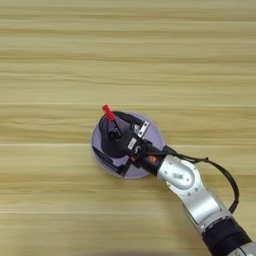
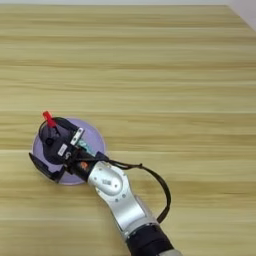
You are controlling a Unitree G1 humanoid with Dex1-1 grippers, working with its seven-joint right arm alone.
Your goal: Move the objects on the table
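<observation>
When viewed from above, shows a wide wooden table [image 1: 60, 50] with one lilac plate [image 1: 156, 134] lying just left of centre. Standing upright on the left half of the plate: one black mesh cup [image 1: 111, 136]. Poking out of the cup: one marker [image 1: 107, 112], red cap uppermost, long axis leaning up and to the left. No black pen made out, possibly hidden inside the cup or under the gripper.

Entering from the lower right corner: one silver arm [image 1: 192, 192], the right one, with a black cable looping beside it. Ends in one gripper [image 1: 107, 134] held over the plate. Two black fingers [image 1: 129, 119], spread wide and grasping nothing. One finger past the upper right side of the cup, the other along its lower left side near the plate's rim. Places the cup between the fingers, straight ahead of the palm, up and to the left of the wrist. Cannot tell whether either finger touches the mesh.

Seen in the right eye view only: a sliver of green and white [image 2: 86, 146] on the plate beside the wrist, too hidden to name.

Looks poised for closing on the cup. Would call for squeezing across the cup's width while keeping clear of the leaning marker.
</observation>
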